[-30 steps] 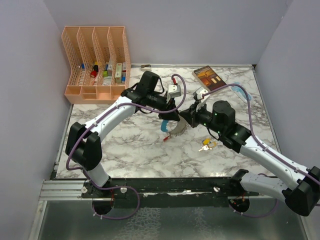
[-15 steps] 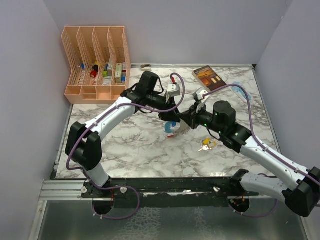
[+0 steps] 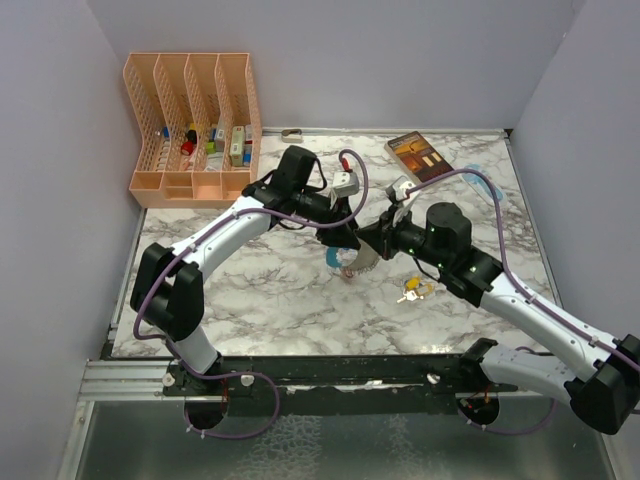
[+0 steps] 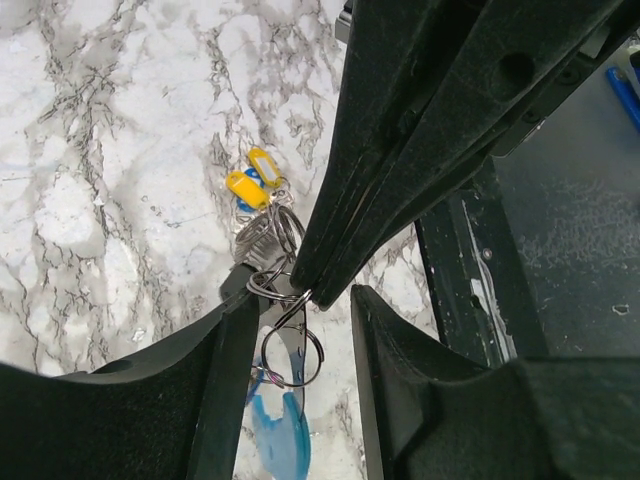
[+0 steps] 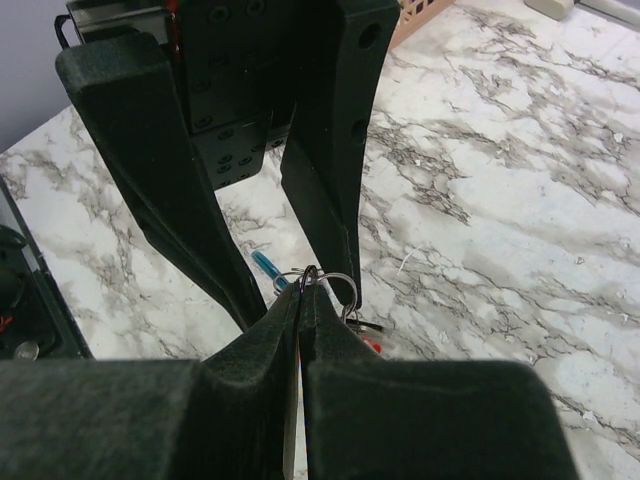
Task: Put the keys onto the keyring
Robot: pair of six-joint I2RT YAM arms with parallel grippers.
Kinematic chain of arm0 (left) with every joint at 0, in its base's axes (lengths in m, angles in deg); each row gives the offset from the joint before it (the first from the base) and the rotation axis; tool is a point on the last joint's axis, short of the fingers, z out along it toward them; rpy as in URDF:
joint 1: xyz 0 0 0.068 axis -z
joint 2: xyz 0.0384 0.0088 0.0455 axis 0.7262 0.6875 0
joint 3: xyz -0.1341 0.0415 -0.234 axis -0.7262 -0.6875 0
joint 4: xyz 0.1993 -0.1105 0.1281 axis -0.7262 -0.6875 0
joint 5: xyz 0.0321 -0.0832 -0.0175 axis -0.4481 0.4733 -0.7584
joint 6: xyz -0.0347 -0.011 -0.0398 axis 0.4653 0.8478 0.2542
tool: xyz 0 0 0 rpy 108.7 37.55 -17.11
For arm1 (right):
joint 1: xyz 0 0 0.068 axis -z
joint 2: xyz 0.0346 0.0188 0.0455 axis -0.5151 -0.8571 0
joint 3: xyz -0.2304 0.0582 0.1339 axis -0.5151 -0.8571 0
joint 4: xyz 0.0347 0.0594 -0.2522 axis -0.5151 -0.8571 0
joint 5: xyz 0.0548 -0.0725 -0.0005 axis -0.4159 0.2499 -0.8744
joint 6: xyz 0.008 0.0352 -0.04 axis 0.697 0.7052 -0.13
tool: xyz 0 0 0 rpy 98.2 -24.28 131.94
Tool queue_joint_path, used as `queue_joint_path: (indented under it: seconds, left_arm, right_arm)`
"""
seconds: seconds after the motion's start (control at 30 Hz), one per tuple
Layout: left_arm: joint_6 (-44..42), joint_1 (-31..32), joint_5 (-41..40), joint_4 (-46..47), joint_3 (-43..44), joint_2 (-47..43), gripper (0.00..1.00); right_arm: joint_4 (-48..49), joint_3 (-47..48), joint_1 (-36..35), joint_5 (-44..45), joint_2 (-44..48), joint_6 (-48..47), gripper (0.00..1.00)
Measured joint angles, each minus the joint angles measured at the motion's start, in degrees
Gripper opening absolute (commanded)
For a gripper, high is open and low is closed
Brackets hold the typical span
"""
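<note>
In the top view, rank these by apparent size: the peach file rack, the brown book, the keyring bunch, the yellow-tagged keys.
1. peach file rack
2. brown book
3. keyring bunch (partly hidden)
4. yellow-tagged keys

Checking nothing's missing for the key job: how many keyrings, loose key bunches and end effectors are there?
keyring: 1
loose yellow-tagged key bunch: 1
end effectors: 2 (left end effector, right end effector)
Total: 4
</note>
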Motion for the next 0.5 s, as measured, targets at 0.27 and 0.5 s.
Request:
queue_joint_path:
  seconds: [0.27,0.5]
  left_arm:
    - [0.1,0.0,0.2,0.7,-1.8,0.0,0.25]
    - [0.5,0.0,0.2,1.4,-1.8,0.0,0.26]
  right_arm:
    - [-0.1,0.0,0.0,0.0,1.2,0.0,0.01]
    - [-0.2,-0.2,0.0,0.0,1.9,0.0,0.01]
